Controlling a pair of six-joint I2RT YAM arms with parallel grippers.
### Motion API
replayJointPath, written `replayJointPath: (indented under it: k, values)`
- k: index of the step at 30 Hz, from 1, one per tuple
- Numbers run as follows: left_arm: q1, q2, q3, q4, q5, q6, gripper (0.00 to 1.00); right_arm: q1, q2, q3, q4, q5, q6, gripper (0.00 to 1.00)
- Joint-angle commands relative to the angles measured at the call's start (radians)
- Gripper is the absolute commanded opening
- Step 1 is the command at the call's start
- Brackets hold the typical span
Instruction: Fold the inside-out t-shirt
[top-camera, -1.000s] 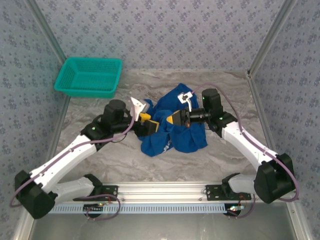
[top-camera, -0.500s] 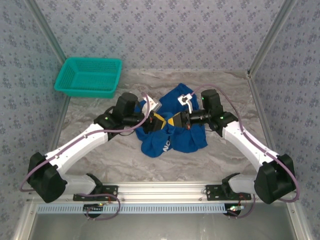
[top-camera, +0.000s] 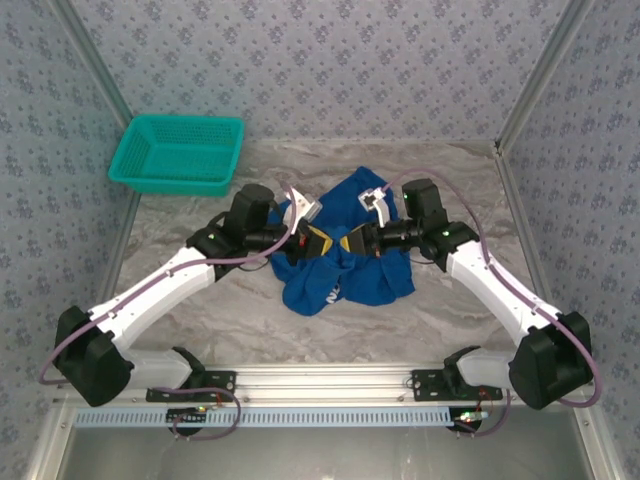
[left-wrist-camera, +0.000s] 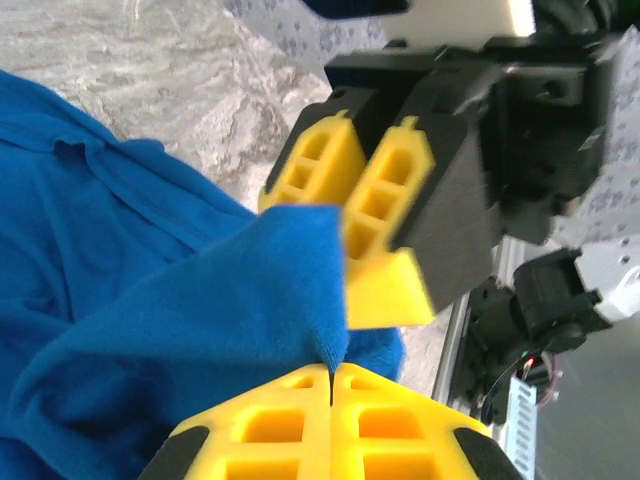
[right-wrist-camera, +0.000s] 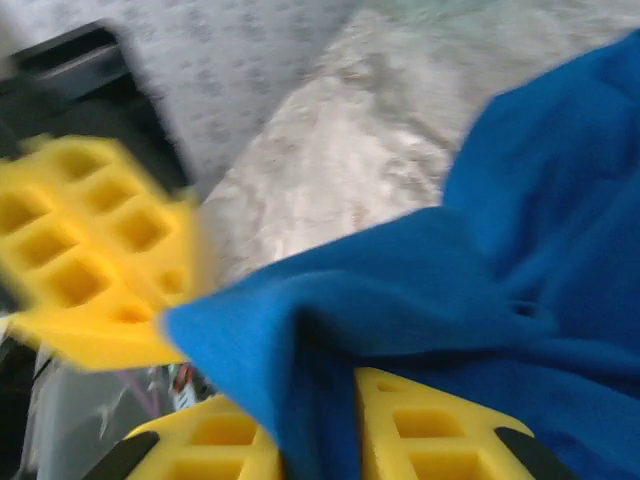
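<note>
The left arm has swung in from the left since a second ago. Its gripper, then spread open beside the shirt's left edge, is now closed at the middle of the bundle. The right arm is almost where it was.

At the far left a teal mesh basket (top-camera: 178, 152) stands in the back corner of the marble table (top-camera: 230, 325), well apart from everything else. The left arm reaches diagonally in from its base. The left gripper (top-camera: 317, 243) sits over the upper left part of the t-shirt (top-camera: 372, 280). In the left wrist view its two yellow fingers (left-wrist-camera: 270, 430) are pressed flat together, and a peak of blue cloth (left-wrist-camera: 150, 300) rises from the seam between them, so it has a pinch of the shirt.

The shirt lies crumpled in the middle of the table, between the two arms. One lobe spreads toward the back, and a small pale print (top-camera: 331, 293) shows near the front left edge.

Just beside the left gripper, tip to tip with it, is the right gripper (top-camera: 351, 241), pointing leftward. From the left wrist it shows as two yellow fingers (left-wrist-camera: 385, 200) with a narrow dark gap between them. In the right wrist view, the right fingers (right-wrist-camera: 440, 445) stand a little apart with a fold of blue fabric (right-wrist-camera: 520, 250) lying between them. I cannot tell whether they grip that fold or merely flank it. The left fingers (right-wrist-camera: 90, 270) appear blurred just beyond.
</note>
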Motion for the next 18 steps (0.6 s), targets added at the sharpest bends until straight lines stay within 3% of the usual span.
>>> replayJointPath:
  k: [1, 9, 13, 15, 18]
  values:
    - [0.026, -0.065, -0.005, 0.131, 0.042, -0.188, 0.00, 0.005, 0.023, 0.112, -0.190, 0.367, -0.019, 0.31]
    - [0.074, -0.040, 0.047, 0.098, 0.054, -0.450, 0.00, 0.105, -0.065, 0.103, -0.192, 0.545, -0.143, 0.56]
    - [0.089, -0.031, 0.061, 0.088, 0.092, -0.506, 0.00, 0.171, -0.167, 0.036, -0.127, 0.592, -0.187, 0.59]
    - [0.092, -0.024, 0.081, 0.057, 0.084, -0.513, 0.00, 0.185, -0.224, 0.002, -0.100, 0.540, -0.204, 0.59]
    - [0.091, -0.015, 0.098, 0.054, 0.097, -0.527, 0.00, 0.242, -0.254, -0.036, -0.054, 0.561, -0.234, 0.61]
